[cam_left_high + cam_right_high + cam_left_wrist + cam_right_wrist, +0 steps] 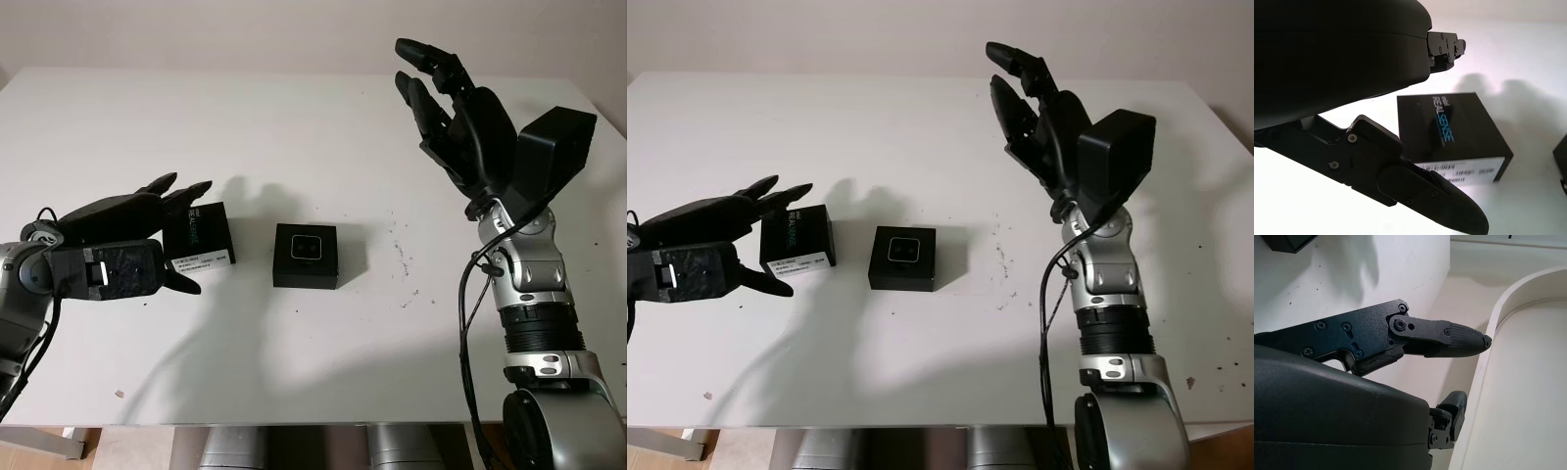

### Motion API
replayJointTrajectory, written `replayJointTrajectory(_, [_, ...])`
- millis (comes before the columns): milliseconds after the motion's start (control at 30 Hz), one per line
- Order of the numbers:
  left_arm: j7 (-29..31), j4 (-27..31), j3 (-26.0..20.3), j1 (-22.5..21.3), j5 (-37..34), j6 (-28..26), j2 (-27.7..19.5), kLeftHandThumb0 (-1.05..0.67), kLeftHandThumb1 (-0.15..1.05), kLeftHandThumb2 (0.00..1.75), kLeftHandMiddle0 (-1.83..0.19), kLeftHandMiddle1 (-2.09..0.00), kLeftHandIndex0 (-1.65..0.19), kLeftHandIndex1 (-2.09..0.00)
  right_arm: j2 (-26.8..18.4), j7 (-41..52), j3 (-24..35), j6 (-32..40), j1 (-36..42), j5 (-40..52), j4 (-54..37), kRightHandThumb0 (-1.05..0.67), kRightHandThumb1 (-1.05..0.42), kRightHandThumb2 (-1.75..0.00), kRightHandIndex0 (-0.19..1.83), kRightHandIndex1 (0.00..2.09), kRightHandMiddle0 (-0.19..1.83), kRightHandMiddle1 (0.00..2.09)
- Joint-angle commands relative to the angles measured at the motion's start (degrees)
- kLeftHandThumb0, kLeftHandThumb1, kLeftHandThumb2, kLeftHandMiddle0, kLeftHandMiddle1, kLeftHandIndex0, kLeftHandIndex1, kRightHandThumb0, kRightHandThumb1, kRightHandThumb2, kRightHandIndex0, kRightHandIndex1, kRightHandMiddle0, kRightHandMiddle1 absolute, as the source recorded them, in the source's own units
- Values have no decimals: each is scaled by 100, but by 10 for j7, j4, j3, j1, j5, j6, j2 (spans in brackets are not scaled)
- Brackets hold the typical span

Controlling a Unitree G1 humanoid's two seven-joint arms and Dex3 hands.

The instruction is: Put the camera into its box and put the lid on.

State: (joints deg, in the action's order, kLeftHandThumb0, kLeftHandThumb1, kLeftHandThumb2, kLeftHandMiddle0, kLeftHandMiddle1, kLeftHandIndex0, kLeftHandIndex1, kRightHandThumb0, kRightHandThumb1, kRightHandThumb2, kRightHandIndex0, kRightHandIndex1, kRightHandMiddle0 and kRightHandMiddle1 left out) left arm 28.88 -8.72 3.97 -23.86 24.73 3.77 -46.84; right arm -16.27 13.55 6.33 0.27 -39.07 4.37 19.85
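Fingers (181, 188) of the left hand (118, 240) reach out low over the table (294, 127) at its left side, open and holding nothing, with the fingertips just beside the near-left edge of the lid (199, 236); from the head views I cannot tell whether they touch it, and the left wrist view shows the thumb overlapping the lid's label side. That lid is a black box-shaped piece lying flat, with blue and white lettering on its top face and a white barcode label on the side toward the robot. Just to its right, apart from it by a strip of table, sits the black box (307, 257), open at the top, with the camera (308, 249) lying inside as a small square, dark-faced body with a pale rim. Raised well above the table at the right rear, the right hand (453, 108) is open and holds nothing, its fingers pointing up and away from the robot. Small dark specks (400, 253) dot the table to the right of the box.
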Motion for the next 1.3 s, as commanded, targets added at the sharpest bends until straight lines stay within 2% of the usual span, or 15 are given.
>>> replayJointTrajectory(0, [-13, -10, 1, -9, 0, 4, 8, -85, 89, 5, 19, 0, 19, 0, 0, 0, -1, -10, 3, -2, -6, -63, -105, -55, 21, 8, -5, 77])
replayJointTrajectory(100, [-42, -34, 1, -17, -7, 12, 30, -81, 89, 5, 19, 0, 19, 0, -1, -2, -4, -14, 7, -7, -10, -62, -105, -55, 22, 8, -4, 81])
replayJointTrajectory(267, [-52, -42, 9, -21, -1, 11, 40, -84, 90, 6, 19, -1, 19, 0, -4, -3, -6, -21, 10, -15, -11, -61, -105, -56, 23, 8, -6, 90])
replayJointTrajectory(767, [2, -24, 21, -6, -1, 62, 8, -92, 90, 5, 11, -7, 15, -5, -1, -37, -9, -28, 2, -41, -6, -60, -105, -59, 26, 9, -6, 95])
replayJointTrajectory(867, [-15, -32, 22, -2, 9, 77, 10, -89, 88, 4, 8, -7, 12, -7, 0, -38, -11, -25, 3, -42, -9, -60, -105, -58, 27, 9, -6, 95])
replayJointTrajectory(1033, [-68, -57, 32, -3, 53, 111, 11, -70, 83, 4, -4, -9, 2, -10, -1, -35, -13, -29, 9, -41, -11, -60, -105, -58, 26, 8, -6, 96])
replayJointTrajectory(1267, [-125, -96, 55, -15, 109, 144, 9, -57, 86, 6, -16, -9, -7, -12, -3, -32, -14, -27, 13, -43, -13, -60, -105, -57, 26, 8, -6, 96])
